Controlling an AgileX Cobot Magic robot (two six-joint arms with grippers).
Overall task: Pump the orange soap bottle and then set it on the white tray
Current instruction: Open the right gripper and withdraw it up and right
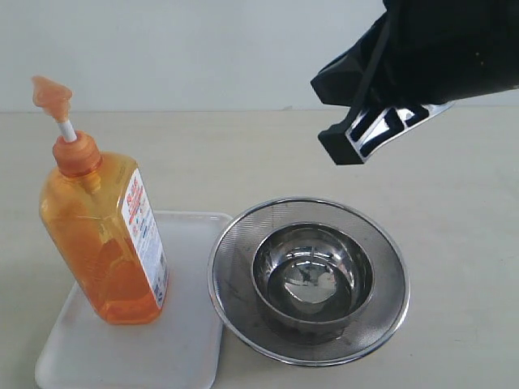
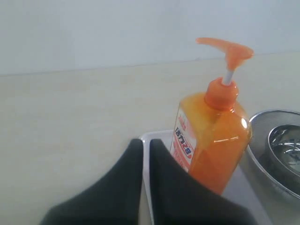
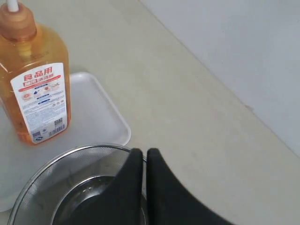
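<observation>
Surface (image 1: pixel 454 243) is carrying the strainer (image 1: pixel 235 263) just beside the white tray (image 1: pixel 188 340), near-middle. Orange soap bottle (image 1: pixel 97 235) is standing upright on the tray's left half, so placing looks done. Both are pressed together and empty: the right claw (image 3: pixel 143 152) is hovering above the strainer, and the left claw (image 2: pixel 145 143) is sitting near the bottle.

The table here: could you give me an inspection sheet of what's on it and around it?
Surface: pale table, looks clean.
Job's things: orange soap bottle upright on the white tray, pump head up.
Clutter: steel mesh strainer with a steel bowl inside, beside the tray.
Grippers: left gripper shut, empty, near the bottle; right gripper shut, empty, raised near the strainer.
Cables: nothing seen.
Surroundings: plain wall behind.
</observation>
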